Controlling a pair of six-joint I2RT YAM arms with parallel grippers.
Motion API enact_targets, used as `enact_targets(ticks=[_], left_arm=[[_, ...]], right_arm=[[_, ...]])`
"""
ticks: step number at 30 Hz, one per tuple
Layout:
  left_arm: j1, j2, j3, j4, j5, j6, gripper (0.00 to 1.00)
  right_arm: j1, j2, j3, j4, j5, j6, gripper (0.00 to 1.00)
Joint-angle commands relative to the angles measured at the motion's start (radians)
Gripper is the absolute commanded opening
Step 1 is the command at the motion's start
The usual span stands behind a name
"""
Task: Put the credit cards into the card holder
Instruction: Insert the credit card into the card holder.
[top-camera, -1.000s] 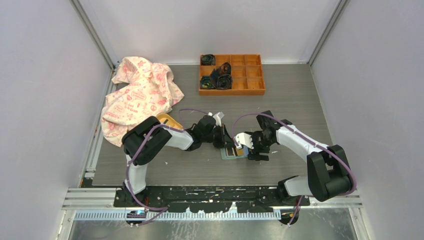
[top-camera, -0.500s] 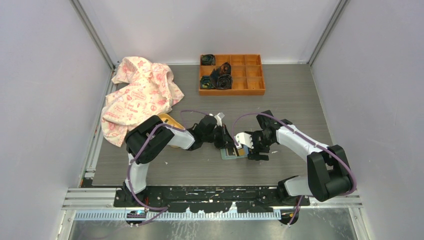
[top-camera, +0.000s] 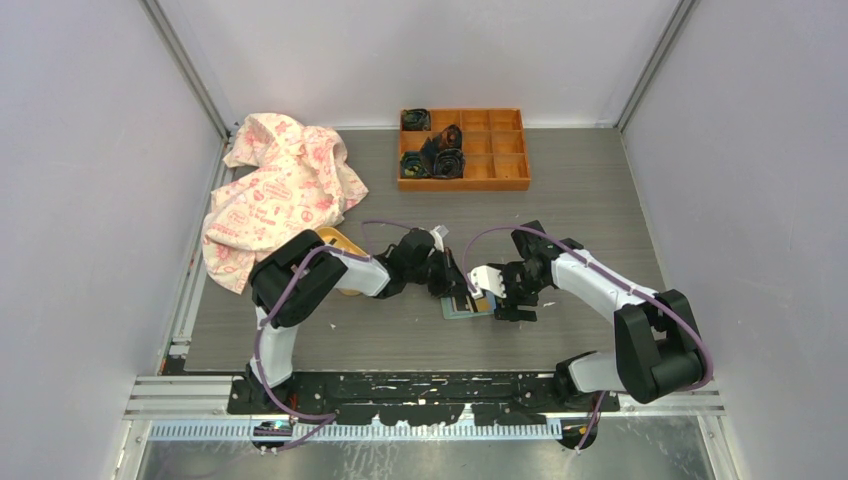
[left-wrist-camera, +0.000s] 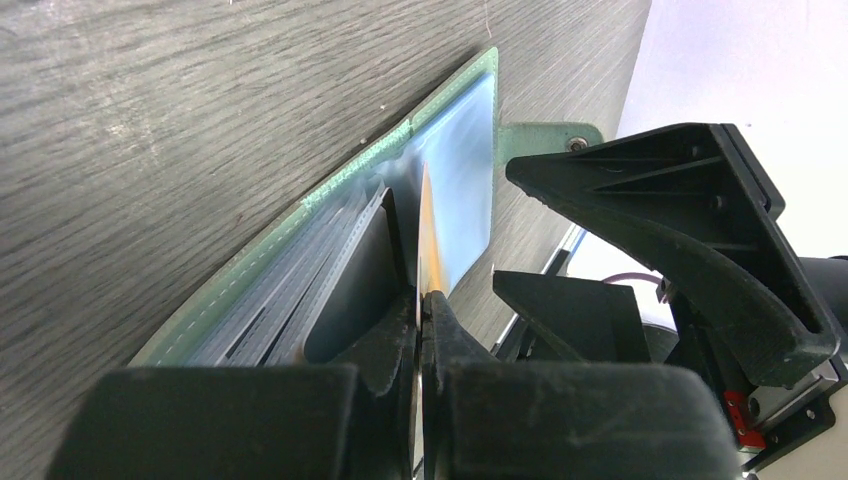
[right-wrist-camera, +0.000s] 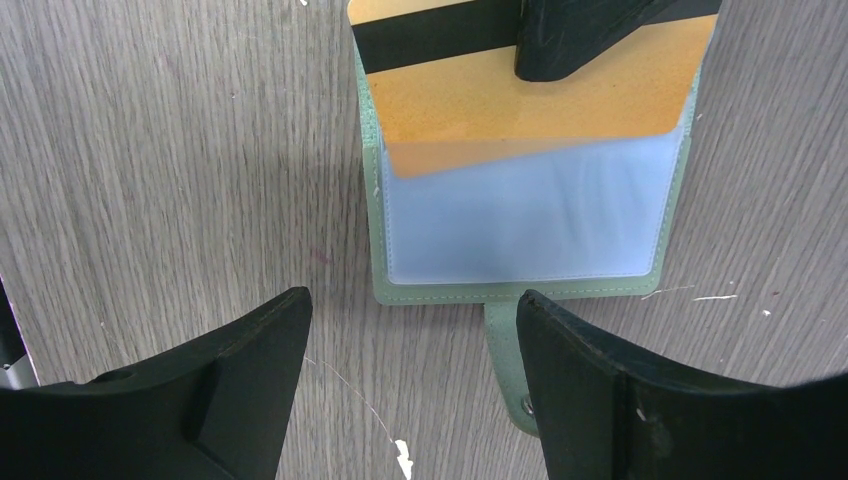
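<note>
The mint-green card holder (right-wrist-camera: 440, 293) lies open on the table, its snap tab (right-wrist-camera: 510, 370) pointing toward the right arm. An orange credit card (right-wrist-camera: 530, 95) with a dark stripe sits partly inside the clear sleeve (right-wrist-camera: 520, 215). My left gripper (left-wrist-camera: 421, 298) is shut on that card's outer edge (left-wrist-camera: 428, 240), held on edge over the holder (left-wrist-camera: 350, 175). My right gripper (right-wrist-camera: 412, 300) is open just above the holder's tab edge, holding nothing. From above, both grippers (top-camera: 455, 288) (top-camera: 500, 300) meet over the holder (top-camera: 462, 310).
An orange compartment tray (top-camera: 505, 150) with dark rolled items stands at the back. A pink-patterned cloth (top-camera: 275, 190) is heaped at the back left. A yellow-orange dish (top-camera: 335, 243) peeks out from under the left arm.
The left gripper has held still with the card. The right arm and the holder have stayed still.
</note>
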Motion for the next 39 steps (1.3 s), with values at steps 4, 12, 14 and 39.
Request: enact_targets(ticks=[4, 12, 14, 39], left_arm=[[0.01, 0.019, 0.018, -0.213, 0.003, 0.036, 0.0], [0.022, 0.037, 0.03, -0.228, 0.019, 0.03, 0.0], [0.022, 0.044, 0.042, -0.234, 0.024, 0.03, 0.0], [0.034, 0.051, 0.032, -0.24, 0.067, 0.008, 0.01]], right_arm=[[0.007, -0.037, 0.036, -0.006, -0.026, 0.007, 0.8], [0.009, -0.044, 0.035, -0.006, -0.031, 0.005, 0.8], [0.011, -0.045, 0.035, -0.006, -0.034, 0.005, 0.8], [0.013, -0.116, 0.028, -0.01, -0.134, 0.004, 0.8]])
